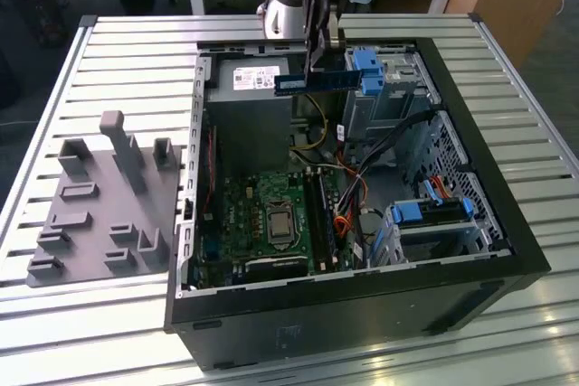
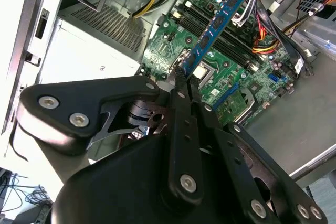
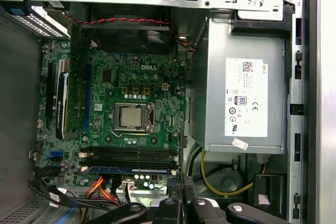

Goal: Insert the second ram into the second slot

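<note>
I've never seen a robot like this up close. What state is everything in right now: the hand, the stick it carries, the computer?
Computer case, lying on its side, side panel off, insides exposed.
Processor, bare, no cooler over it.
Hand, shut on the second ram.
Second ram, held level in the air above the computer case, not in a slot.

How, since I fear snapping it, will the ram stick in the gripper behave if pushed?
Probably stiff: the second ram juts straight from the gripper without sagging. Likely light, since a narrow pinch holds it level. Possibly fragile: it is a thin board with exposed chips, so sideways force might bend it.
</note>
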